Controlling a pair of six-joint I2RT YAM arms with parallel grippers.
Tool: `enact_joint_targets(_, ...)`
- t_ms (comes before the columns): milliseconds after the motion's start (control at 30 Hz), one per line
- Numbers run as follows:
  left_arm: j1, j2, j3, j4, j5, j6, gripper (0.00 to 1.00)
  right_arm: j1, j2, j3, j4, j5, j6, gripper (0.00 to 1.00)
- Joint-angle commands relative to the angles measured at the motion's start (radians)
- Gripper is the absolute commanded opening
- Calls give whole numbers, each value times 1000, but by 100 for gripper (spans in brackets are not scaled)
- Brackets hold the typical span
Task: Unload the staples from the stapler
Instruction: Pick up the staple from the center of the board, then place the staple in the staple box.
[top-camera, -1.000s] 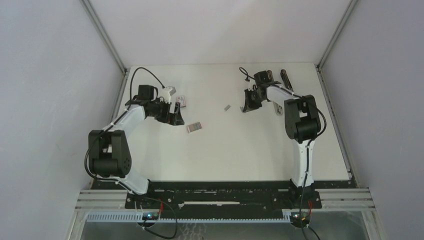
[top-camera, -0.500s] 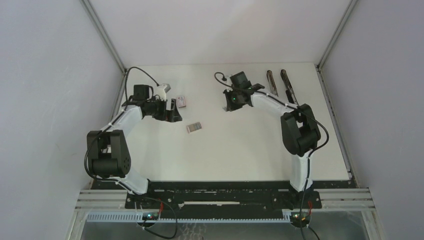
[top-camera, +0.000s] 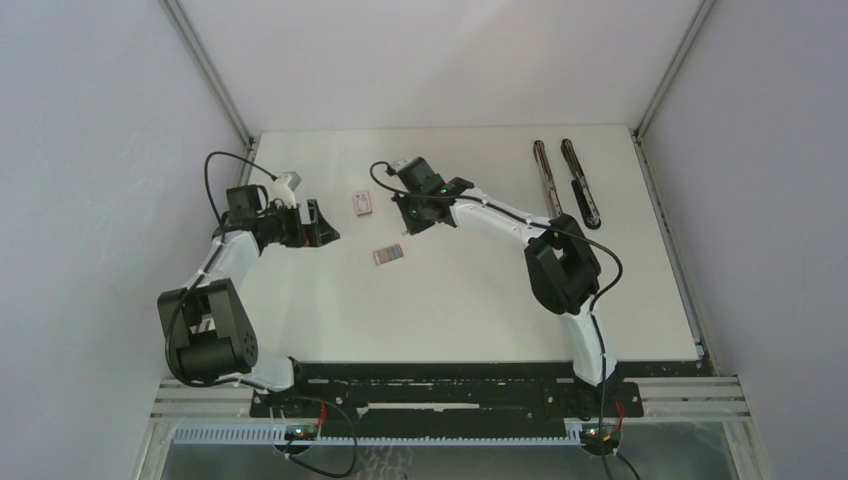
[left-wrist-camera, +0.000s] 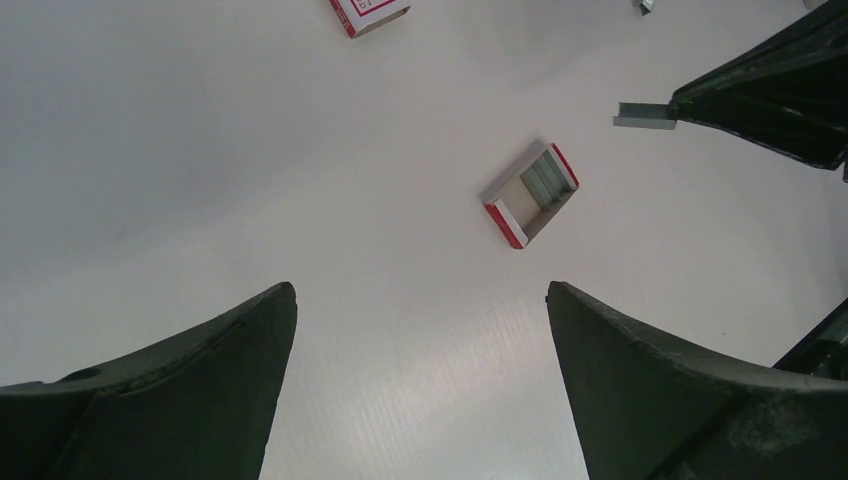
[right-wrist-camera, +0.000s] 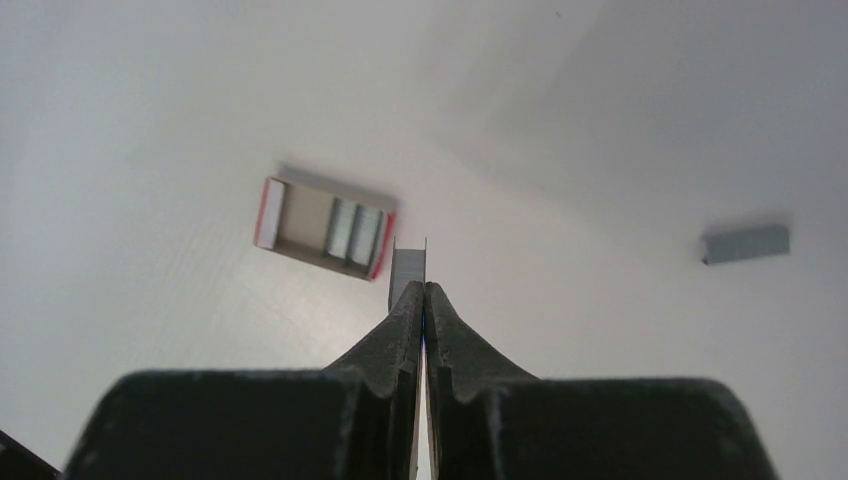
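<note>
My right gripper (right-wrist-camera: 424, 285) is shut on a short silvery strip of staples (right-wrist-camera: 408, 265) and holds it above the table, just right of an open white-and-red box tray (right-wrist-camera: 323, 228) with staples in it. In the top view the right gripper (top-camera: 411, 220) hangs to the right of the tray (top-camera: 390, 255) and a closed box (top-camera: 363, 203). The stapler (top-camera: 580, 182) lies opened out in two long parts at the back right. My left gripper (left-wrist-camera: 420, 290) is open and empty. It sees the tray (left-wrist-camera: 530, 193) and the held strip (left-wrist-camera: 645, 115).
A second loose staple strip (right-wrist-camera: 745, 243) lies on the table right of my right gripper. The closed white-and-red box (left-wrist-camera: 368, 12) lies beyond the tray. In the top view the left gripper (top-camera: 318, 222) is near the table's left edge. Grey walls enclose the table.
My right arm has swung left from the stapler to the boxes, carrying the staple strip. My left gripper has drawn back to the left, away from the boxes.
</note>
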Motion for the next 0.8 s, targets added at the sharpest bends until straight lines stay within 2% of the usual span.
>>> enact_joint_targets(0, 5, -58, -30, 31, 20, 33, 100, 34, 62, 132, -44, 12, 39, 0)
enact_joint_targets(333, 5, -86, -45, 56, 37, 12, 100, 118, 135, 221, -60, 50, 32, 0)
enact_joint_targets(767, 7, -105, -63, 78, 32, 5, 100, 153, 203, 290, -88, 67, 46, 0)
